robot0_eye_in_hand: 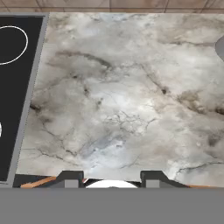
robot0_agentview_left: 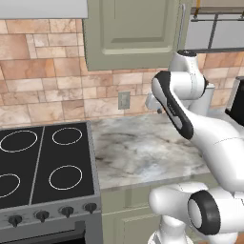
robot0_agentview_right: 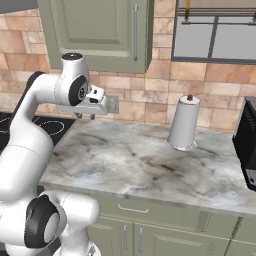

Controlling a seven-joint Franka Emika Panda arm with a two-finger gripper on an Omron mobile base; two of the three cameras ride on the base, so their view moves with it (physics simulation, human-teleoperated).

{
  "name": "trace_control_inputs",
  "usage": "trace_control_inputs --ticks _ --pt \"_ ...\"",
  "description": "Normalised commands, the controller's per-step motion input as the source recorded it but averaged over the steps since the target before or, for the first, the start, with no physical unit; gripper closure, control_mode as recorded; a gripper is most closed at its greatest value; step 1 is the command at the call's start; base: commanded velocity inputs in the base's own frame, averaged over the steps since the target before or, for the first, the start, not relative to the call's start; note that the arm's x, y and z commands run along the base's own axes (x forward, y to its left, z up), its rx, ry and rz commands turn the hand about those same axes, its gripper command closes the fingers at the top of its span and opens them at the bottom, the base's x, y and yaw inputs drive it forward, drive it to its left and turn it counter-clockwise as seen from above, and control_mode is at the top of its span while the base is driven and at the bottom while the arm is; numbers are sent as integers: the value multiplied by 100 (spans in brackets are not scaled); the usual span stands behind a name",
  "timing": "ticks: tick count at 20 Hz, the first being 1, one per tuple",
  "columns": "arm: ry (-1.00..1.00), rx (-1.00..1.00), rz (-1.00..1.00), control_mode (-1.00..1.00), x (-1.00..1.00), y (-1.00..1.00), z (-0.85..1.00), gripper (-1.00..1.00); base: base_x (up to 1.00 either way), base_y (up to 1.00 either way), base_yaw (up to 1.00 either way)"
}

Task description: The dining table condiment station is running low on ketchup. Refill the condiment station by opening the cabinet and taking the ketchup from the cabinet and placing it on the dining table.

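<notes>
The sage-green cabinet (robot0_agentview_left: 133, 33) hangs on the wall above the counter with its door shut (robot0_agentview_right: 95, 30). Its long metal bar handle (robot0_agentview_right: 135, 32) runs down the door's right side. My gripper (robot0_agentview_right: 85, 116) hovers over the marbled counter, below the cabinet and near the counter's front edge, pointing down. In the hand view the gripper (robot0_eye_in_hand: 111, 180) is open, its two fingertips (robot0_eye_in_hand: 72, 179) well apart with nothing between them, and the counter's front edge and my white base below. The ketchup is hidden. The dining table is out of view.
A black stove (robot0_agentview_left: 43, 162) adjoins the marbled counter (robot0_agentview_left: 143, 147) on the left. A white paper-towel roll (robot0_agentview_right: 183, 122) stands at the back right, a black appliance (robot0_agentview_right: 247, 142) at the far right. A grey glass-paned cabinet (robot0_agentview_right: 215, 30) hangs to the right.
</notes>
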Motion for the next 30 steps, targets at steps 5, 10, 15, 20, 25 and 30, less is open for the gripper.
trace_control_inputs --ticks 5,10,15,20,25,30 --pt "-25 -15 1 -100 -32 8 0 -100 0 0 0" --pt "-58 -31 2 -100 -81 0 18 -100 0 0 0" --pt "-49 -18 0 -100 -9 -45 43 -100 0 0 0" --pt "-37 -3 0 -100 29 -81 56 -100 0 0 0" --pt "-23 1 3 -100 74 -76 51 -100 0 0 0" --pt "-5 8 1 -100 81 -36 46 -100 0 0 0"
